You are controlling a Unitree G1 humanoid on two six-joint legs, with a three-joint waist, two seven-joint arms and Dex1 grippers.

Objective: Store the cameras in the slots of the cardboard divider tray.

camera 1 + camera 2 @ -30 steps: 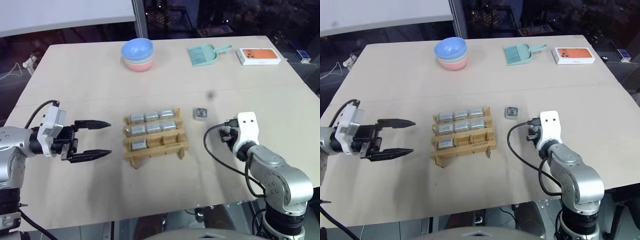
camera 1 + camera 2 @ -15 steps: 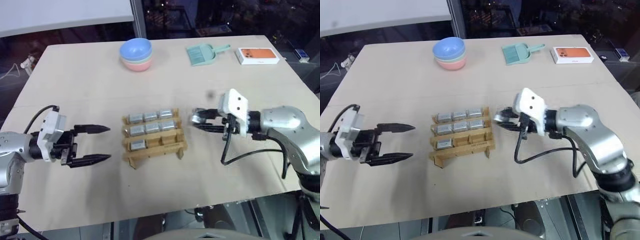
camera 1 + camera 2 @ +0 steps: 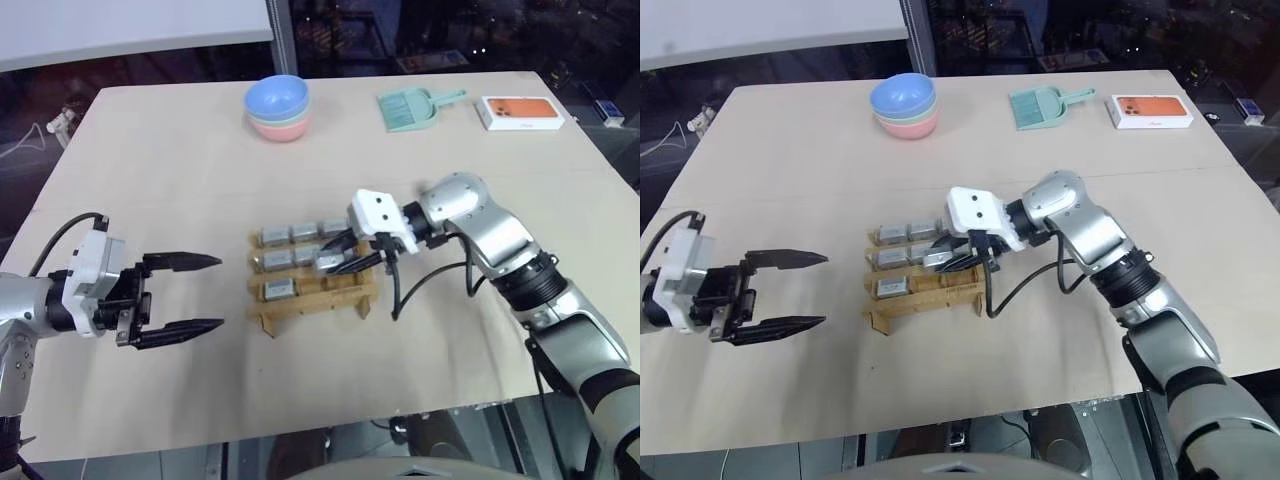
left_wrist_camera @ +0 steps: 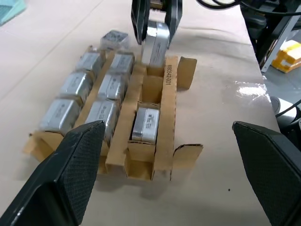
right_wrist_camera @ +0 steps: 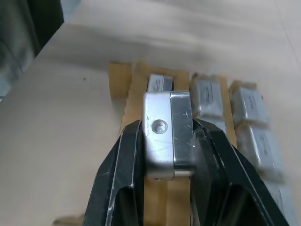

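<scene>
**Eighth camera carried over the divider tray**

Since a second ago the right arm has swung from the bench's right side across to the tray, a camera still clamped in its pincer, and the loose block that lay beside the tray is still on the bench.

Bench (image 3: 180,150): one pale surface carrying everything. Cardboard divider tray (image 3: 340,297): one brown rack of three rows of three slots, at mid-bench. Seven cameras sit in it: three in the far row (image 3: 303,232), three in the middle row (image 4: 108,86), and one in the near row's left slot (image 3: 281,289). The near row's middle and right slots are empty.

Right pincer (image 3: 340,259): closed on an eighth camera (image 5: 168,136), a silver block gripped by its two sides, held above the near row's right end; whether it touches the cardboard cannot be told.

Left pincer (image 3: 195,293): fingers wide apart, holding nothing, left of the tray and well apart from it.

Along the far edge: one stack of bowls (image 3: 279,108), blue on top; one teal dustpan (image 3: 412,107); one white-and-orange phone box (image 3: 521,111).
</scene>
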